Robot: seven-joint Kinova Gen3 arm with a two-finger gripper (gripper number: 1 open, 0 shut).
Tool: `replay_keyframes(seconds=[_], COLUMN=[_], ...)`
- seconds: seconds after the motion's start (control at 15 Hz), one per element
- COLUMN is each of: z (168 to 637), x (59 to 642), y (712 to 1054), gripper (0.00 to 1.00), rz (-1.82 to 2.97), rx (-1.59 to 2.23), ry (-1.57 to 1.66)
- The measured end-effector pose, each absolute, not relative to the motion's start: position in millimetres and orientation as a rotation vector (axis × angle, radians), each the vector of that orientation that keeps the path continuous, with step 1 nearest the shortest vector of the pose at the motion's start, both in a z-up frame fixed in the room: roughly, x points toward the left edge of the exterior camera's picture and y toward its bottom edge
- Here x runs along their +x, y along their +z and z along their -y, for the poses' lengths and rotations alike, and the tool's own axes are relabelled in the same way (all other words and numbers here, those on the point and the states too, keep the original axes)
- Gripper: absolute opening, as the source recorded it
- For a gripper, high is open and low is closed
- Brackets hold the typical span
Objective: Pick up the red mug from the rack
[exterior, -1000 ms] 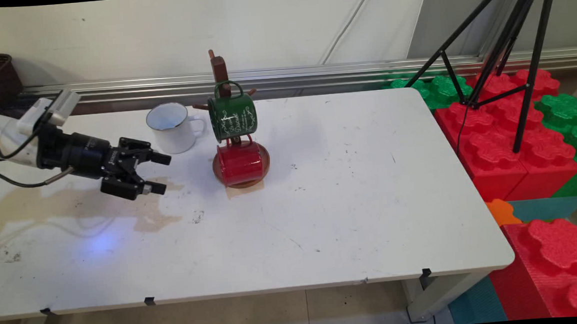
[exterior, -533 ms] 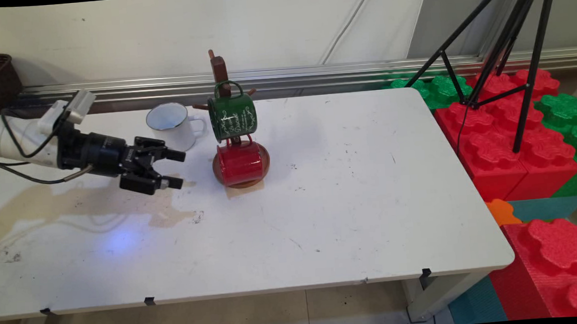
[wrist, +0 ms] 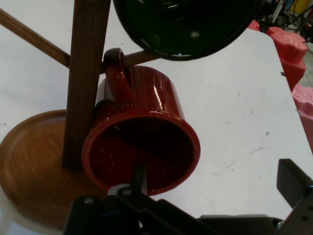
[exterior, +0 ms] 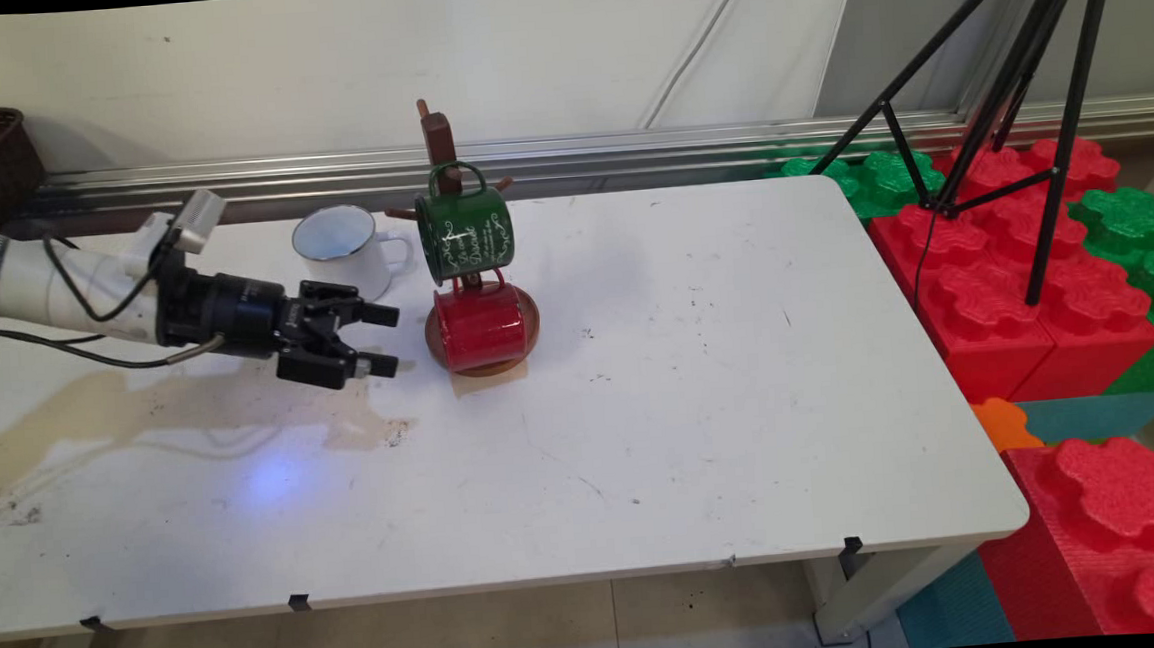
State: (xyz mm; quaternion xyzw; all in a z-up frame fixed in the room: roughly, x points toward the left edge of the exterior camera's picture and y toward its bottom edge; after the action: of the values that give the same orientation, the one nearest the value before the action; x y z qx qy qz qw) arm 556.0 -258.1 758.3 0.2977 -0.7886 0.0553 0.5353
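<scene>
The red mug [exterior: 478, 326] hangs by its handle from a low peg of the wooden stand [exterior: 440, 140], lying on its side with its long axis roughly level and its open mouth turned toward 9 o'clock in the main view, straight at the tool [exterior: 385, 339]. In the hand view that mouth fills the middle and nothing shows inside it. The green mug [exterior: 465, 233] hangs from a higher peg just above the red one, its mouth also facing the tool; its inside looks dark and bare. The stand's round base [exterior: 529, 319] rests on the counter [exterior: 700, 377]. A white mug [exterior: 339, 253] stands upright at about 10 o'clock from the red one, just behind the tool, handle toward 3 o'clock; its inside shows only white. The tool hovers released, fingers spread and holding nothing, just short of the red mug's rim. The arm's brownish shadow [exterior: 142, 411] lies on the counter under it.
</scene>
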Motion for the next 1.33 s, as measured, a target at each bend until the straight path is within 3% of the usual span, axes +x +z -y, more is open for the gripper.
replay_keyframes(seconds=[1.33], z=[287.0], x=[518.0], y=[716.4], gripper=[1.00], rz=[1.784], rx=[0.788], ry=[0.117])
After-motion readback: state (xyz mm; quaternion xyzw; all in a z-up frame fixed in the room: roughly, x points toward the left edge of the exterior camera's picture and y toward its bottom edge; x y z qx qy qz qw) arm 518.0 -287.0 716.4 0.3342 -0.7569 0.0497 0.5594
